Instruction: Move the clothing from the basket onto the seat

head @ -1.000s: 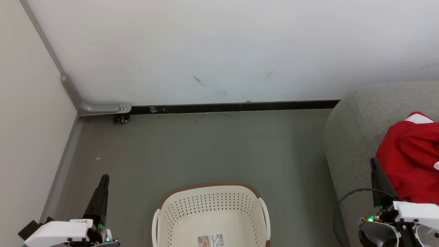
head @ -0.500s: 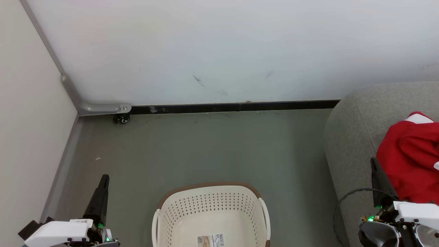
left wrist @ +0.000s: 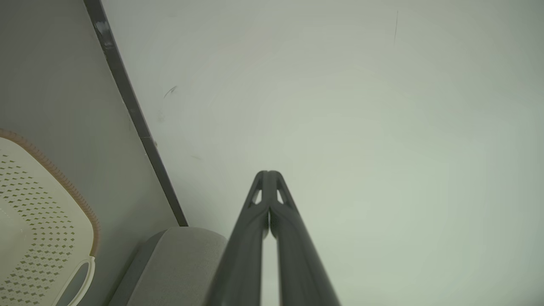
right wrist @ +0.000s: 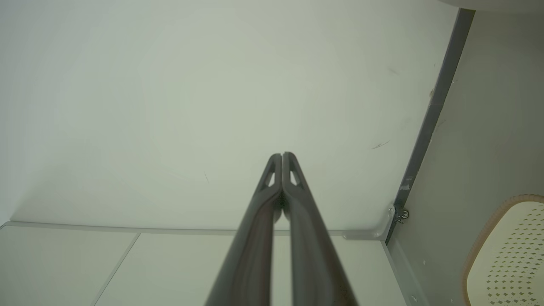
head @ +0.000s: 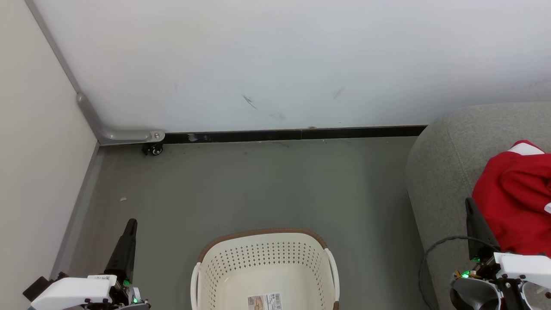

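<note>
wall [head: 280, 64]: white, lightly scuffed, with a black skirting strip [head: 301, 134] along its foot.
floor [head: 258, 185]: dull grey-green, with a small pale speck [head: 123, 199] near its left side.
seat [head: 439, 172]: grey fabric with a rounded corner, at the right of the head view, its far end against the wall.
clothing [head: 514, 198]: a bright red crumpled heap with a white patch of trim at its top. it lies on the seat at the right edge of the head view, cut off by the frame.
basket [head: 264, 258]: cream-white perforated plastic with a brown woven-look rim and white side handles. it stands on the floor at the bottom centre, apart from the seat, and a printed label [head: 265, 301] lies on its bottom.
left gripper [left wrist: 268, 174]: closed, the two long dark fingers pressed together with nothing between them. in the head view it sits at the lower left over the floor, pointing up toward the wall, left of the basket and apart from it.
right gripper [right wrist: 281, 156]: closed too, the fingers meeting at the tips and holding nothing. in the head view it sits at the lower right in front of the seat, just beside the left edge of the clothing. whether it touches the cloth cannot be told.
corner: a grey metal rail [head: 125, 137] bends there, and a small black caster [head: 154, 149] sits below its end.
cable [head: 426, 258]: a thin dark loop by the right wrist, against the seat's front.
</note>
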Tool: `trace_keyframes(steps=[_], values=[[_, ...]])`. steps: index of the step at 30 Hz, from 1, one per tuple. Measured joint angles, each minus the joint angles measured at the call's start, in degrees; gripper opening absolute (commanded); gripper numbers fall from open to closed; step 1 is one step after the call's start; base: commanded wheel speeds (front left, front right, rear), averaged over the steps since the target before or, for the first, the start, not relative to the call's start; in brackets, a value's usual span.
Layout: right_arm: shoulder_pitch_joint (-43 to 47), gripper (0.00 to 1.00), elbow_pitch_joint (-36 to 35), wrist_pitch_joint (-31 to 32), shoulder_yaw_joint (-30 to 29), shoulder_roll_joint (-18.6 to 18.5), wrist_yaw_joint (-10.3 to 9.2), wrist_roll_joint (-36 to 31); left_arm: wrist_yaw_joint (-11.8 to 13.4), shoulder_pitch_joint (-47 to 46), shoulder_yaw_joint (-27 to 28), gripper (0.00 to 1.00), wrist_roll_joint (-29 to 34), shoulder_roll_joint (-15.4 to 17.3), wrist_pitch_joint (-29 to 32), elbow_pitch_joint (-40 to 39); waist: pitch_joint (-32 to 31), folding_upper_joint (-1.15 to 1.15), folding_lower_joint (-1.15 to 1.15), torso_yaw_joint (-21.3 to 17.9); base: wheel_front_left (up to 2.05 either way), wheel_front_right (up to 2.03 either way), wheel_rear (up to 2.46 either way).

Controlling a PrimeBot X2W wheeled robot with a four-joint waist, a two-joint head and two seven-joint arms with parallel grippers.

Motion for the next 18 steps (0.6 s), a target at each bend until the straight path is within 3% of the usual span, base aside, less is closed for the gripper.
trace_keyframes(steps=[18], values=[[0.0, 0.00, 0.0, 0.0, -0.1, 0.1, 0.00, 0.0, 0.0, 0.0, 0.0, 0.00, 0.0, 0.0, 0.0, 0.0, 0.0, 0.00, 0.00, 0.0, 0.00, 0.00, 0.00]])
